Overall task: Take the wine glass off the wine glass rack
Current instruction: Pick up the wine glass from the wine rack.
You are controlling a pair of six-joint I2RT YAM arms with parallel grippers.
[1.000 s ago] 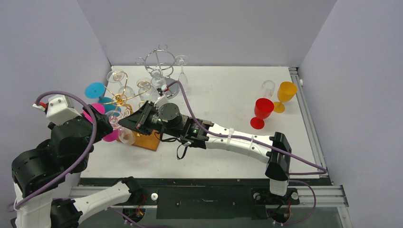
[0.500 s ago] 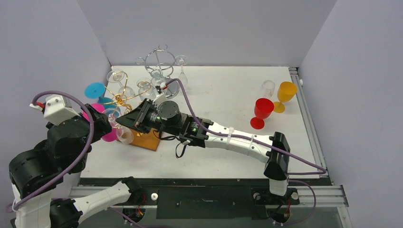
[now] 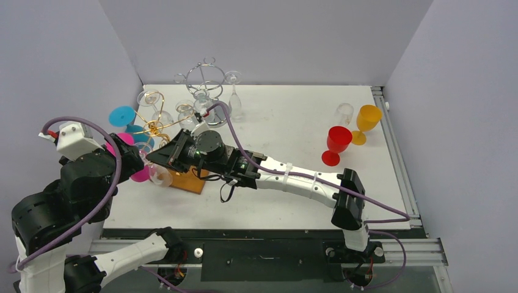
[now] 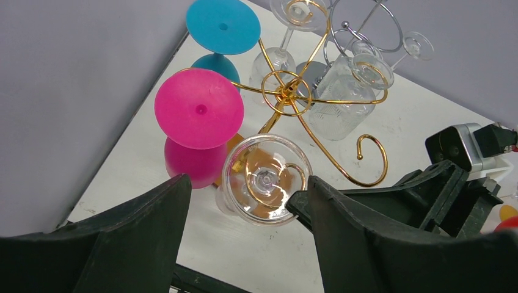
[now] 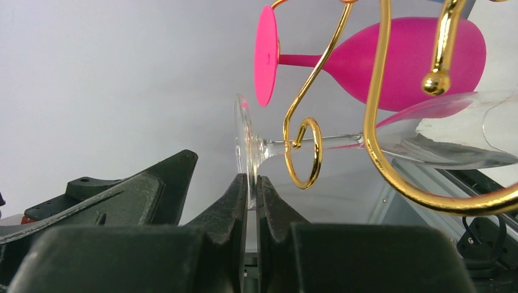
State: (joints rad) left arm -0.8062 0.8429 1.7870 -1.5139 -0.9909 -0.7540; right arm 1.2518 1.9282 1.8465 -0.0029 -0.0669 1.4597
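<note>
A clear wine glass [image 3: 160, 176] hangs upside down by its stem on a curled hook of the gold wine glass rack [image 3: 154, 127]. My right gripper [image 5: 251, 183] is shut on the edge of the glass's round foot [image 5: 243, 146], and the stem is still inside the hook [image 5: 303, 152]. In the left wrist view the foot [image 4: 267, 179] faces the camera. My left gripper [image 4: 247, 204] is open, with one finger on each side of the glass, apart from it. In the top view my right gripper [image 3: 160, 156] sits at the rack's near side and my left gripper [image 3: 129, 163] is just to its left.
A pink glass [image 4: 198, 108] and a blue glass [image 4: 223, 25] hang on the same rack, with several clear ones behind. The rack's wooden base [image 3: 188, 180] is under my right wrist. A silver rack [image 3: 204, 79] stands behind. Red [image 3: 338, 139], yellow [image 3: 368, 117] and clear [image 3: 344, 112] glasses stand at the right.
My right arm has shifted a little left and away, carrying its gripper along the rack's near side. My left arm has barely moved.
</note>
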